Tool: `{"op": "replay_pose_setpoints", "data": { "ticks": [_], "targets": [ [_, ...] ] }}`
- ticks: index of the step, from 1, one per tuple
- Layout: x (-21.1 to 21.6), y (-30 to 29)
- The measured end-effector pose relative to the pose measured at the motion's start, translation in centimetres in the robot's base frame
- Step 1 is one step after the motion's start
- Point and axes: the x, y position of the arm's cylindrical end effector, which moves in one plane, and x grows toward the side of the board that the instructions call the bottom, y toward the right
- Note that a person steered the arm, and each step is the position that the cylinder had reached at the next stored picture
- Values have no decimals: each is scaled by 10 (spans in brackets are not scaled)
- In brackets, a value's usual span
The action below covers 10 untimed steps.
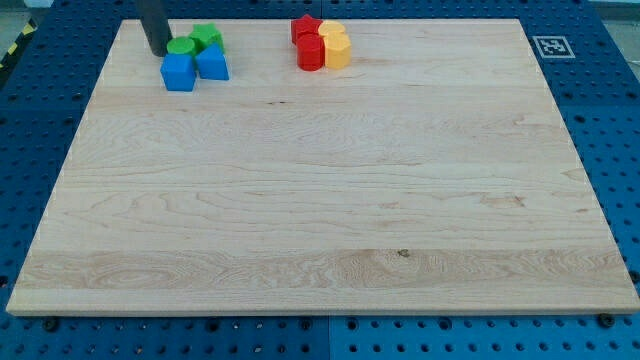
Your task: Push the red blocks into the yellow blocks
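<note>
Two red blocks sit at the view's top centre: a red star-like block (pixel 304 27) and a red rounded block (pixel 311 51) just below it. Two yellow blocks touch them on the right: one (pixel 333 33) at the top and one (pixel 339 52) below. My tip (pixel 157 50) is at the view's top left, far to the left of the red and yellow cluster. It stands right beside a green round block (pixel 181 46), on its left.
Next to my tip lies a cluster: a second green block (pixel 207 38), a blue cube (pixel 179 73) and a blue block (pixel 212 64). The wooden board (pixel 320 200) lies on a blue perforated table. A marker tag (pixel 550 46) is at the top right.
</note>
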Motion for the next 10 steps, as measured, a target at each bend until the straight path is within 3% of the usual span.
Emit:
{"op": "replay_pose_setpoints", "data": {
  "ticks": [1, 4, 5, 7, 10],
  "targets": [
    [1, -16],
    [88, 67],
    [85, 69],
    [31, 51],
    [26, 119]
  ]
}}
